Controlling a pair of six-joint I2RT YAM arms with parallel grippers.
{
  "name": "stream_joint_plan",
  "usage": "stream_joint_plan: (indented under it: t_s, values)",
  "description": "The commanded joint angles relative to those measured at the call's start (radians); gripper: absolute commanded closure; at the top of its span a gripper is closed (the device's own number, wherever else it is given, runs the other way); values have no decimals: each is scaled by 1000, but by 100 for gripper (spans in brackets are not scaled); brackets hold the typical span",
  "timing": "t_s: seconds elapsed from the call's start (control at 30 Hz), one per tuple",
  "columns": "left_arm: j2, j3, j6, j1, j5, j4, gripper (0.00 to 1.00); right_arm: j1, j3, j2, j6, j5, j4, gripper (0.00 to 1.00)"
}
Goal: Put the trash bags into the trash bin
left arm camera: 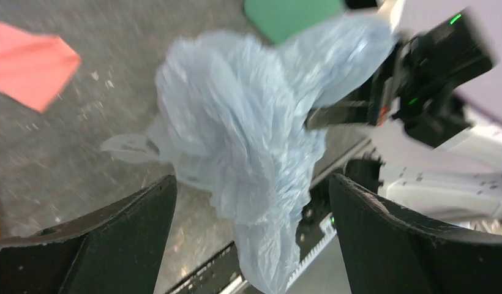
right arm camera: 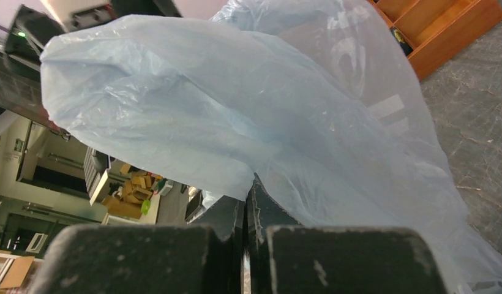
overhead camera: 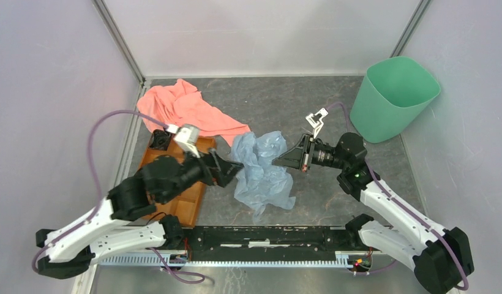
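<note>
The pale blue trash bag (overhead camera: 262,168) hangs crumpled between the two arms at the table's middle. My right gripper (overhead camera: 278,161) is shut on the bag's right edge; in the right wrist view the jaws (right arm camera: 250,190) pinch the film (right arm camera: 248,116). My left gripper (overhead camera: 237,168) is open at the bag's left side; in the left wrist view its fingers (left arm camera: 132,214) stand wide apart with the bag (left arm camera: 236,135) hanging between them, untouched. The mint-green trash bin (overhead camera: 394,98) stands upright at the back right, and shows at the top of the left wrist view (left arm camera: 291,15).
A salmon-pink cloth (overhead camera: 186,110) lies at the back left. An orange compartment tray (overhead camera: 181,184) sits at the left under my left arm. White enclosure walls stand on three sides. A black rail (overhead camera: 267,236) runs along the near edge.
</note>
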Motion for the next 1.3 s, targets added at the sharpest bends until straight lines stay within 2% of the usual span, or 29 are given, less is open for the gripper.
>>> stream_joint_plan:
  t_s: [0.0, 0.03, 0.1, 0.33, 0.43, 0.53, 0.7, 0.77, 0.9, 1.03, 1.1, 1.17, 1.27]
  values:
    - [17, -111, -86, 1, 169, 167, 0, -11, -15, -51, -22, -9, -6, 100]
    - [17, -137, -102, 1, 185, 194, 0, -15, -28, -56, -12, -7, 11, 100]
    - [18, -182, -145, 1, 186, 217, 8, -23, -55, -62, 18, -7, 51, 100]
    - [6, -229, -211, 1, 51, 153, 56, -57, -88, -76, 34, -36, 72, 100]
    - [-4, -229, -231, 1, -13, 80, 80, -116, -115, -92, 33, -71, 65, 100]
    - [-23, -240, -251, 1, -40, 35, 97, -203, -163, -99, 23, -102, 65, 100]
    - [-74, -295, -265, 1, 16, 87, 98, -336, -223, 1, -119, -143, 23, 99]
    - [-102, -316, -272, 1, 18, 103, 98, -374, -210, 54, -262, -105, -94, 100]
    - [-141, -381, -316, 2, 20, 181, 98, -373, -132, 59, -549, 124, -367, 100]
    - [-98, -436, -354, 2, 31, 256, 98, -367, -93, -45, -714, 401, -539, 97]
    - [-64, -439, -368, 5, 12, 246, 98, -365, -64, -69, -761, 481, -604, 90]
    - [-38, -439, -368, 11, 11, 254, 98, -361, -33, -84, -799, 540, -668, 78]
    - [-13, -436, -361, 26, 15, 273, 98, -357, 9, -101, -837, 590, -723, 64]
